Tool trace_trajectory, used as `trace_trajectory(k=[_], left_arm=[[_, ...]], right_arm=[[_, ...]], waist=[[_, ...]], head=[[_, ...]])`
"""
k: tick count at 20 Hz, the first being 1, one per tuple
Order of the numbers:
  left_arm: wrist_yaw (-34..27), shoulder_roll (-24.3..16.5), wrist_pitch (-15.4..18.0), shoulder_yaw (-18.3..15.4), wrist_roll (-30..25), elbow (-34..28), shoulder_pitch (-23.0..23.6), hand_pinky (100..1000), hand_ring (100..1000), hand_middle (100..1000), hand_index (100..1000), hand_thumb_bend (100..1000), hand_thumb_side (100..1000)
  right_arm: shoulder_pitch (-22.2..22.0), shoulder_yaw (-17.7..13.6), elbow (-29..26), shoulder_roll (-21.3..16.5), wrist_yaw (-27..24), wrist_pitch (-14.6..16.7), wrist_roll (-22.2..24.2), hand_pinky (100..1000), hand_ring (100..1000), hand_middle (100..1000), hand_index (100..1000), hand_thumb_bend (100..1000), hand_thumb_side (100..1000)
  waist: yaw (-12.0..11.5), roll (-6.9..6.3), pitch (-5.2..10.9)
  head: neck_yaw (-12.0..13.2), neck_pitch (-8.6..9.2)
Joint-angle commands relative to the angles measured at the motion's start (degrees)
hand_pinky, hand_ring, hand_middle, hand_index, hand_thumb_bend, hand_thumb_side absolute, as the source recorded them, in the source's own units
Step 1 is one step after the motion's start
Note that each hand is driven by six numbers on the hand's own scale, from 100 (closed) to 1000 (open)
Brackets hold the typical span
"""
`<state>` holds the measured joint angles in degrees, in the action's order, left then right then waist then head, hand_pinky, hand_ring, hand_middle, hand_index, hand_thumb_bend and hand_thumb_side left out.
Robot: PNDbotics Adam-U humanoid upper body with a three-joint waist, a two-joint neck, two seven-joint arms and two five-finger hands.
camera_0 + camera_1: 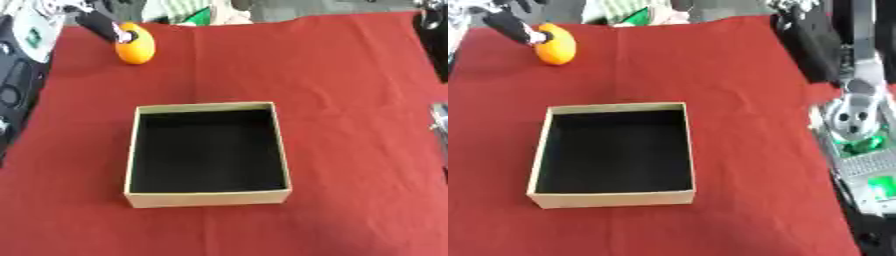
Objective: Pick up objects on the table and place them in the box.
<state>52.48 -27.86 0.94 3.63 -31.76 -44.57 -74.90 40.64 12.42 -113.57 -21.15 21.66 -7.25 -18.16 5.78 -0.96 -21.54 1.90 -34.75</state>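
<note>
An orange [136,48] lies on the red cloth at the far left corner. My left hand [107,26] comes in from the upper left; one straight black finger with a pale tip touches the orange's upper left side, and the rest of the hand is cut off by the frame. A shallow cardboard box [206,198] with a black inside stands open and empty in the middle of the table. My right arm [850,116], black with a silver joint, lies along the table's right edge; its dark hand [802,30] sits near the far right corner, too unclear to read.
The red cloth [350,75] covers the whole table. Green and white items [194,15] sit beyond the far edge. My dark left arm stands off the left edge, and my right arm with green lights [872,165] off the right.
</note>
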Motion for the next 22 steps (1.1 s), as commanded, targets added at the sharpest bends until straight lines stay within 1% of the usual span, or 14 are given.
trace_trajectory(k=[1,6,13,17,18,19,20,21,22], left_arm=[[1.1,-1.4,-0.6,-0.7,0.6,-0.2,-1.2,563,798,840,867,393,249],[3.5,-1.1,-1.4,-1.0,2.1,0.7,-1.0,571,802,842,862,397,251],[6.1,-0.8,-2.5,-1.5,3.0,1.6,-1.0,577,804,840,858,386,251],[6.6,-0.5,-2.4,-1.7,4.0,1.8,-0.8,569,798,832,851,356,246],[6.6,-0.4,-2.4,-1.7,4.3,1.8,-0.8,543,778,803,839,290,234],[6.2,-0.3,-2.2,-1.8,5.0,1.6,-0.8,500,749,760,820,197,209],[5.4,-0.2,-1.9,-1.9,6.0,1.4,-0.8,482,737,742,811,123,200],[4.6,-0.2,-1.7,-1.9,6.8,1.3,-0.8,465,726,724,799,100,196],[3.7,-0.2,-1.7,-1.9,7.5,1.2,-0.9,416,692,687,774,100,201]], right_arm=[[1.0,0.0,-1.0,-1.4,-0.5,-0.1,-0.4,914,864,809,924,100,821],[1.4,0.2,-1.0,-1.4,-0.9,-0.1,-0.4,915,864,808,925,100,827],[1.5,0.3,-1.0,-1.6,-1.3,-0.1,-0.7,916,864,807,926,100,831],[1.5,0.3,-1.0,-1.6,-1.4,-0.2,-0.7,916,865,807,926,100,833],[1.5,0.3,-1.0,-1.6,-1.5,-0.2,-0.7,917,865,807,927,100,834],[1.4,0.3,-1.0,-1.6,-1.5,-0.3,-0.7,917,865,807,927,100,834],[1.4,0.3,-1.0,-1.6,-1.5,-0.3,-0.8,917,865,808,927,100,834],[1.4,0.3,-1.0,-1.7,-1.5,-0.4,-0.8,917,866,808,927,100,834],[1.3,0.3,-1.0,-1.7,-1.5,-0.4,-0.8,917,866,808,927,100,834]], waist=[[0.2,-0.03,0.94],[0.7,-0.13,-0.06],[1.0,-0.18,-0.85],[1.2,-0.17,-1.04],[1.2,-0.16,-1.06],[1.3,-0.14,-1.07],[1.3,-0.12,-1.06],[1.3,-0.11,-1.04],[1.3,-0.11,-1.0]], head=[[0.2,1.13],[0.6,2.09],[1.0,2.36],[1.1,2.56],[1.2,2.61],[1.2,2.62],[1.1,2.55],[1.1,2.42],[1.1,2.3]])
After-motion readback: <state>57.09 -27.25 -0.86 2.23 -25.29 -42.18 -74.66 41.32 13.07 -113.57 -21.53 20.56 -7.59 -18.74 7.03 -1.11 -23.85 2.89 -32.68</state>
